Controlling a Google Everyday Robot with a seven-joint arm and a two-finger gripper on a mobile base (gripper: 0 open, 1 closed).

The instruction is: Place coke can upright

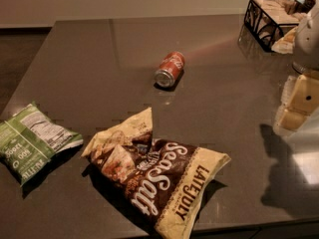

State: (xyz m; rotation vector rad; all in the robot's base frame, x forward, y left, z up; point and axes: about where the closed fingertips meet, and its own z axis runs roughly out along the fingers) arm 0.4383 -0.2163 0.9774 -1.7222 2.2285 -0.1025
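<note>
The coke can (pixel 170 69) is a small red can with white lettering. It lies on its side near the middle of the dark grey table (pixel 99 59), with its silver end facing the front left. My gripper (pixel 298 105) hangs at the right edge of the view, above the table. It is well to the right of the can and a little nearer, apart from it and holding nothing that shows. Its shadow falls on the table below it.
A brown and cream Late July Sea Salt chip bag (pixel 155 179) lies at the front middle. A green chip bag (pixel 31 139) lies at the front left. A black wire basket (pixel 269 19) with packets stands at the back right corner.
</note>
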